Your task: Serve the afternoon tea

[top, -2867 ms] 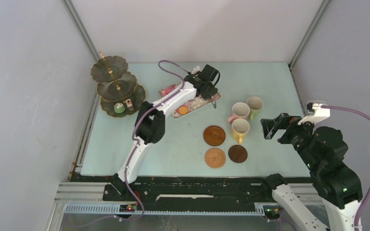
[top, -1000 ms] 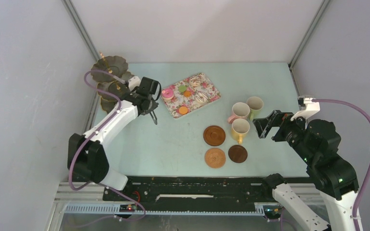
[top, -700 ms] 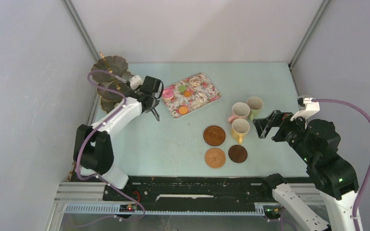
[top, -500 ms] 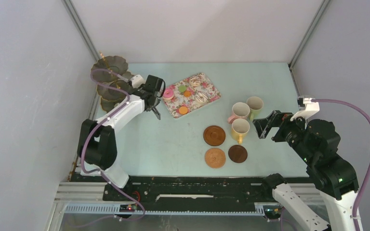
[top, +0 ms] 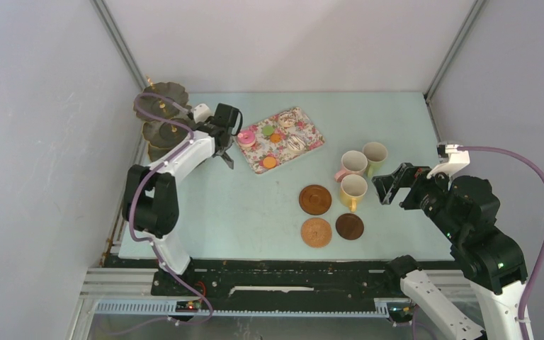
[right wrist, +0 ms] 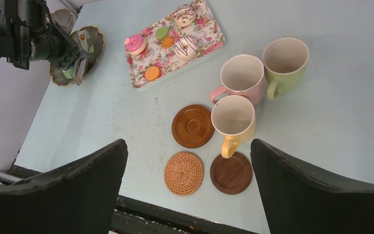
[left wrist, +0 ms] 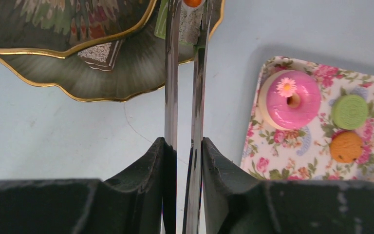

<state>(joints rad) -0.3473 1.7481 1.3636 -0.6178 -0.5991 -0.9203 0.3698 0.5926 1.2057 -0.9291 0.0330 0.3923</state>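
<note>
The left gripper (left wrist: pixel 184 146) is clenched on the metal tongs (left wrist: pixel 185 73), whose blades run ahead of the fingers to a white, orange-topped cake (left wrist: pixel 188 22) on the three-tier stand (left wrist: pixel 102 78)'s bottom plate. The right gripper (right wrist: pixel 187 144) gapes empty, with the mugs (right wrist: pixel 233 119) and coasters (right wrist: pixel 192 126) ahead between its fingers.

My top camera sits above and behind the rig and looks down on the whole surface (top: pixel 255 205) from well back. The left wrist camera rides low and close, facing along the tongs (left wrist: pixel 184 97) to the rim of the three-tier stand (left wrist: pixel 102 78) and a corner of the flowered tray (left wrist: pixel 277 146). The right wrist camera looks down from higher up, past the right gripper (right wrist: pixel 187 144), and shares stand, tray, mugs (right wrist: pixel 238 78) and coasters (right wrist: pixel 192 126) with the top view.
</note>
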